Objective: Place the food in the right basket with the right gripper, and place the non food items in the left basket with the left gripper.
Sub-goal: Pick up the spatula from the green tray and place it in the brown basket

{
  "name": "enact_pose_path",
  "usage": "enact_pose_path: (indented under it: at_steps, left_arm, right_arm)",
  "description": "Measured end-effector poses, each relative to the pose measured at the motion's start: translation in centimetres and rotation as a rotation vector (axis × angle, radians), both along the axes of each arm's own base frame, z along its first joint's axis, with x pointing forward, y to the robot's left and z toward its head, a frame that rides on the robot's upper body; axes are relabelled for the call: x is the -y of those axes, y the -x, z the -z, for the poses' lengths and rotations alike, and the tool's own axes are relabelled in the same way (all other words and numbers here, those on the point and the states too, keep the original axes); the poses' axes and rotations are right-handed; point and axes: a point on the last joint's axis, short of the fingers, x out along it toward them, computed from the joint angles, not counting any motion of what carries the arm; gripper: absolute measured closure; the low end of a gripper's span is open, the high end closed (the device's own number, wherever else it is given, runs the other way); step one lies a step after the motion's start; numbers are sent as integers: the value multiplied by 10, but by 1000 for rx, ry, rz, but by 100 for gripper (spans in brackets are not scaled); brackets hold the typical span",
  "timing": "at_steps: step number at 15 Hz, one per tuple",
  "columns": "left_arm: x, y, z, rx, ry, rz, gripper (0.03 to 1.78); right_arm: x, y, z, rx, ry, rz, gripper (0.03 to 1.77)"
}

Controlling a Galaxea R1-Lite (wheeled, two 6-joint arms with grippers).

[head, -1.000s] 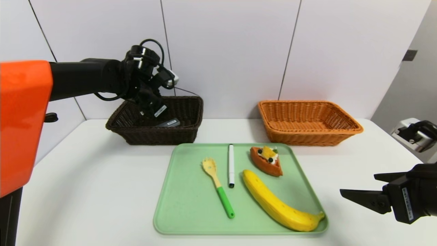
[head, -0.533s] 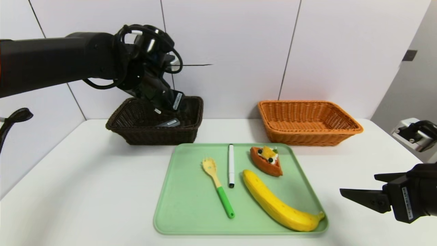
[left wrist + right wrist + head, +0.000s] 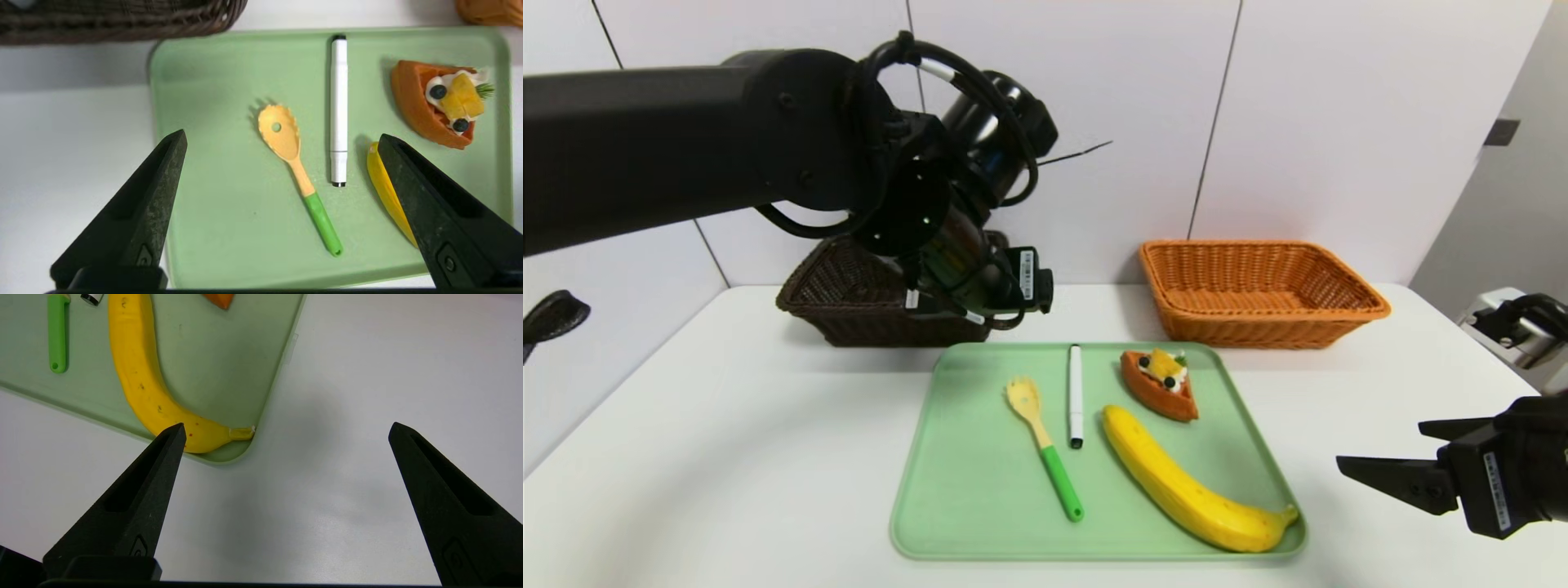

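Left wrist view: the left gripper hangs above the green tray, fingers spread wide and holding nothing. The spork lies flat on the tray, centred in the gap between the fingers but below them, not touching. The marker lies just beside it, at an angle to it and apart.

Judgement: the spork looks like light, stiff, smooth plastic. The narrow neck where the yellow meets the green handle seems the best hold; the flat bowl could slip. The marker is round and may roll.

The banana and pastry sit on the tray's right half. The dark basket and orange basket stand behind the tray on the worktop. The right gripper waits beside the tray's corner, wide open and empty.
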Motion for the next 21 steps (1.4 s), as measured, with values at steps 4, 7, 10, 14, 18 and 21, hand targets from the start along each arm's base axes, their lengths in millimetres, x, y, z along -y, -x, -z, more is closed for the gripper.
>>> enact_pose_path:
  at_steps: [4,7,10,14,18,21]
  left_arm:
    - [16,-4,34,-135,-25,-74,14]
    - [23,-11,56,-195,-55,-107,13]
    - [30,-14,74,-240,-84,-124,12]
    - [41,-10,84,-263,-94,-116,12]
    - [49,-4,89,-274,-99,-100,12]
    - [51,-3,96,-295,-119,-100,12]
  right_arm:
    - [1,0,1,4,-17,18,9]
    - [1,0,1,2,-17,18,9]
    - [1,0,2,1,-15,19,9]
    - [1,0,2,1,-16,19,9]
    - [1,1,2,2,-16,18,9]
    - [1,1,2,0,-15,18,9]
